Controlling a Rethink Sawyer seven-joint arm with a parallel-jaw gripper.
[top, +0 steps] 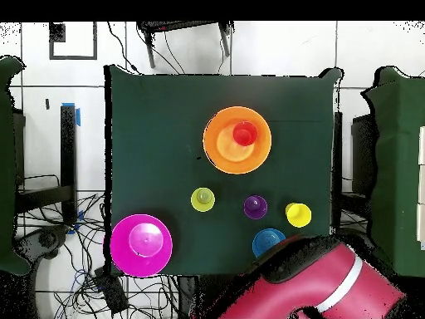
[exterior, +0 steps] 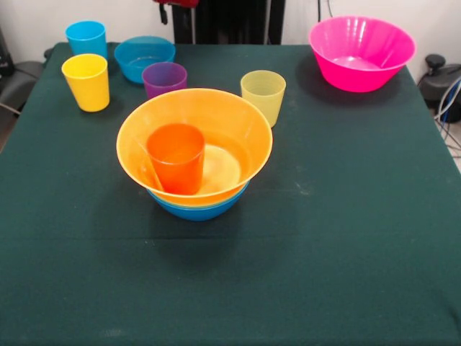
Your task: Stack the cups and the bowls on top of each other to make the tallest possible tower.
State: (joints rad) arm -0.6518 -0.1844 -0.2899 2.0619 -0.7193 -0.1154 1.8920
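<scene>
The tower stands mid-table: a medium blue bowl (exterior: 198, 209) at the base, the large orange-yellow bowl (exterior: 216, 119) nested above it, and the orange cup (exterior: 176, 157) upright inside. It also shows in the overhead view (top: 224, 148). The blue cup (exterior: 86, 37), yellow cup (exterior: 86, 81), purple cup (exterior: 164, 78) and pale yellow-green cup (exterior: 263, 96) stand apart behind the tower. A small blue bowl (exterior: 144, 58) sits at the back. The large pink bowl (exterior: 361, 52) is at the far right. No green bowl shows. Only a red part of the arm (exterior: 176, 3) shows at the top edge, close to the small blue bowl.
In the overhead view the red arm (top: 307, 291) is drawn back over the table's lower right corner and covers the blue cup there. The dark green cloth (exterior: 324, 238) covers the table. Cables lie on the floor beside the table.
</scene>
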